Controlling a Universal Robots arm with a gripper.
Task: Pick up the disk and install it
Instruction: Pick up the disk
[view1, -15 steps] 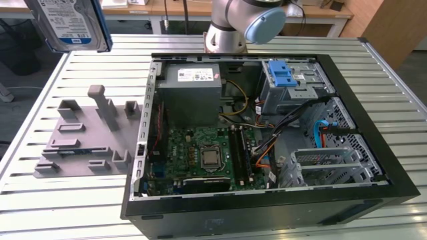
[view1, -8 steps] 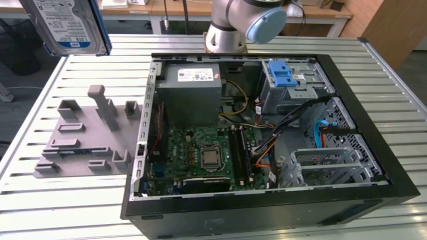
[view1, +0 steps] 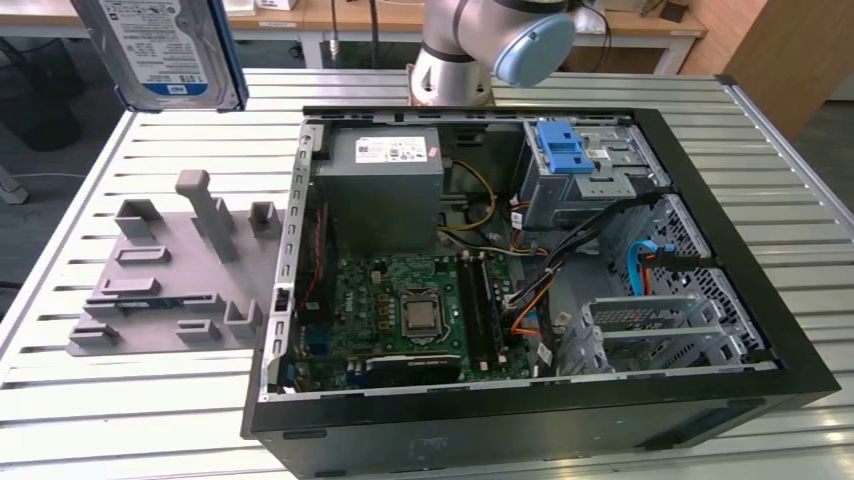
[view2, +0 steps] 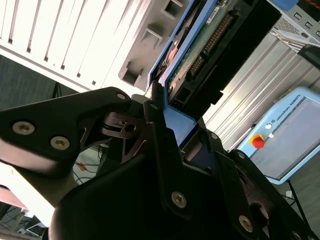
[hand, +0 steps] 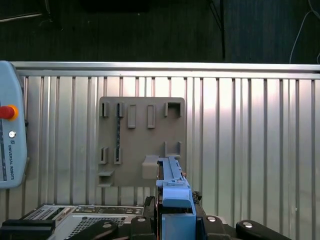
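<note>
The disk (view1: 160, 50), silver with a white-and-blue label and a blue carrier frame, hangs upright in the air above the table's far corner on the exterior view's left. In the second wrist view my gripper (view2: 172, 120) is shut on the disk (view2: 200, 47), whose green circuit board and blue carrier edge run between the black fingers (view2: 156, 112). In the first wrist view the blue carrier edge (hand: 175, 192) sticks out from the gripper (hand: 175, 205), high over the grey holder.
An open computer case (view1: 534, 420) lies on the slatted table, with a drive cage and its blue latch (view1: 563, 150) at the back. A grey slotted holder (view1: 174, 270) lies beside the case. A teach pendant (hand: 10, 130) lies near it. The arm's base (view1: 461, 60) stands behind the case.
</note>
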